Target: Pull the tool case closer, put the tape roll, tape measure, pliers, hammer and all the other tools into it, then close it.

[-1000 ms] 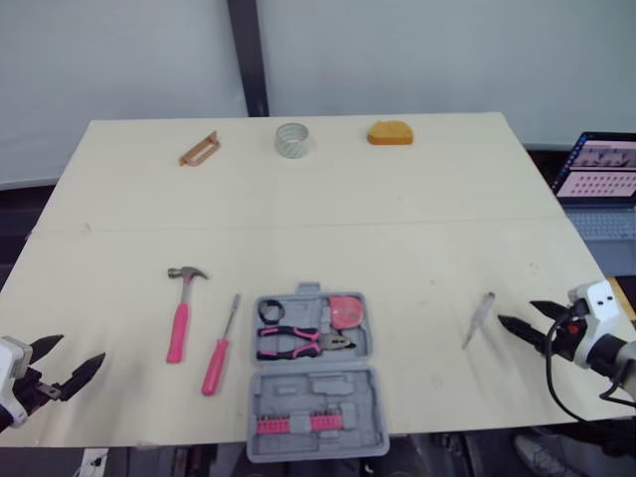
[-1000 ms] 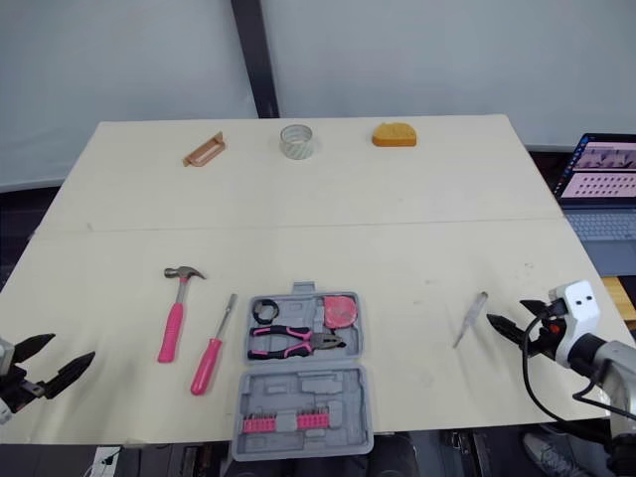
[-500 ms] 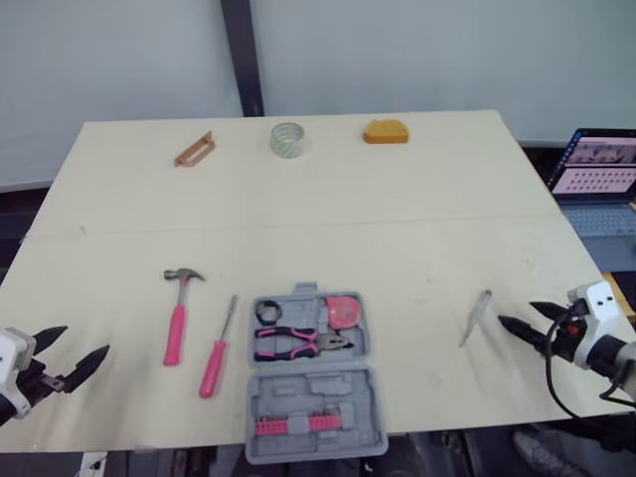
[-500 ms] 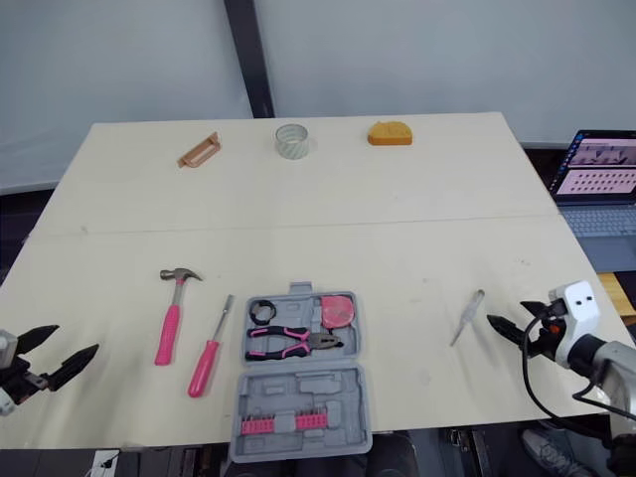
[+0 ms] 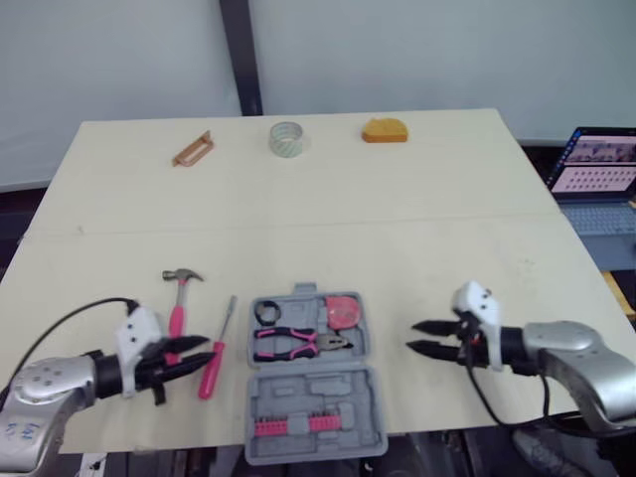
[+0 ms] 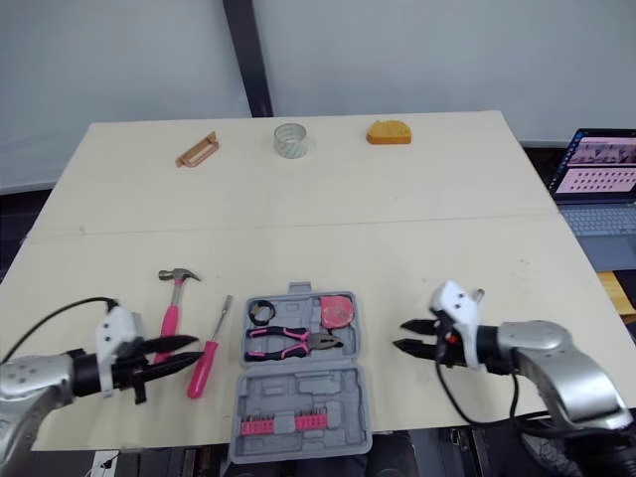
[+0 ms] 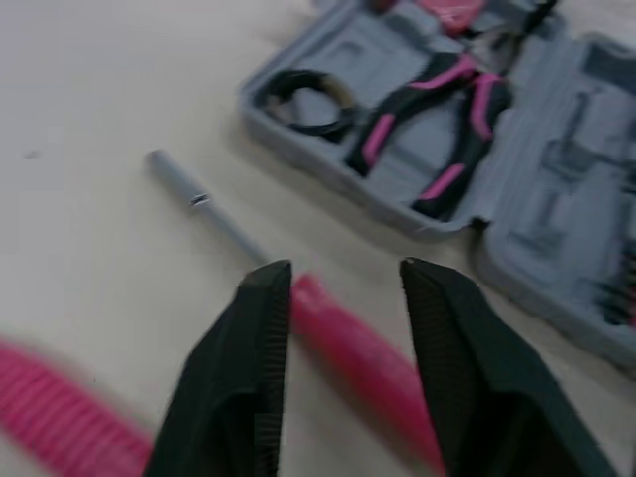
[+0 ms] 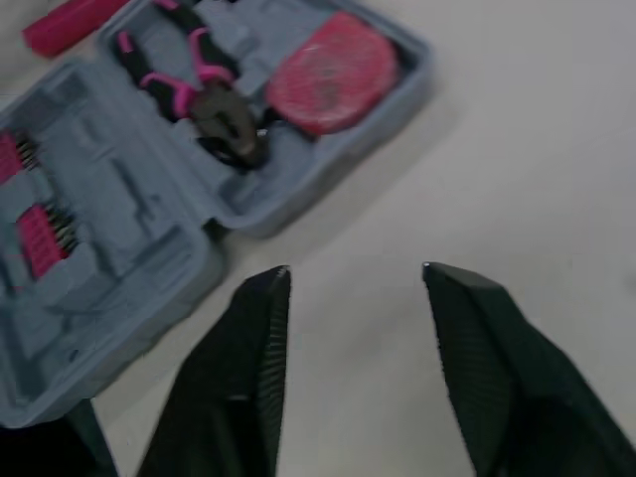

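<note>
The grey tool case (image 5: 316, 390) lies open at the table's near edge. In it are pink-handled pliers (image 5: 298, 341), a red tape measure (image 8: 328, 75), a black tape roll (image 5: 270, 313) and pink bits (image 5: 295, 425). A pink hammer (image 5: 179, 303) and a pink screwdriver (image 5: 217, 348) lie left of the case. My left gripper (image 5: 204, 351) is open just above the screwdriver's handle (image 7: 348, 338), holding nothing. My right gripper (image 5: 412, 336) is open just right of the case, low over the table, with nothing in it.
Along the far edge lie a wooden handle piece (image 5: 194, 149), a clear tape roll (image 5: 286, 139) and an orange-yellow sponge. A laptop (image 5: 596, 164) stands off the table's right side. Bare tabletop spans the middle.
Both arms have swung in from the table's sides toward the case. Both pairs of jaws stand narrower than before. The right arm now covers the small grey tool.
</note>
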